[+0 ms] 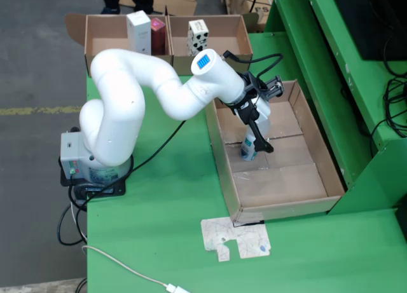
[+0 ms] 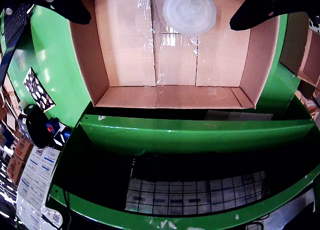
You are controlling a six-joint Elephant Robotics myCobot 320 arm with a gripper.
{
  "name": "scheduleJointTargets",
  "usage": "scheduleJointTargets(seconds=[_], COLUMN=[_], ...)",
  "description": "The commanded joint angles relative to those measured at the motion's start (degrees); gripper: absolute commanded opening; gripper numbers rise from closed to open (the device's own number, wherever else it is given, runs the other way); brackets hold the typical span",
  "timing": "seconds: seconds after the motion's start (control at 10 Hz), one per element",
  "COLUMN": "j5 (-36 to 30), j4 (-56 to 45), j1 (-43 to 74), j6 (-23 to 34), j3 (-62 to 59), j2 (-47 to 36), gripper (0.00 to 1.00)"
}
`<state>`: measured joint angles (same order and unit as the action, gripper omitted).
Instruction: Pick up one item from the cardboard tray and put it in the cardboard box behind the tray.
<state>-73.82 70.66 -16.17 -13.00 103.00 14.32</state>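
Reaching into the cardboard tray (image 1: 331, 178) near its far end, gripper (image 1: 249, 152) spread around the white-capped item (image 2: 190, 11); best centred over the cap before closing, walls avoided.

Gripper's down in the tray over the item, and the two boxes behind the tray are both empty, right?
Not empty. The fixed view shows cartons standing in both boxes: a white carton and a dotted carton. The gripper is down in the tray over the item.
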Motion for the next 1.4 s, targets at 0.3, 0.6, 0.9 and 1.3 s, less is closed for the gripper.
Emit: scheduleJointTargets(seconds=[0.3, 0.6, 0.9, 1.3], j5=[2.5, 3.5, 4.0, 3.3], j4=[0.6, 0.4, 0.7, 1.7], j1=[-3.8, -5.1, -5.5, -5.2], j6=[-2.1, -3.5, -4.0, -4.0], j3=[6.2, 9.4, 10.4, 10.7], j2=[-8.7, -11.3, -12.2, -10.9], gripper=[1.0, 1.0, 1.0, 1.0])
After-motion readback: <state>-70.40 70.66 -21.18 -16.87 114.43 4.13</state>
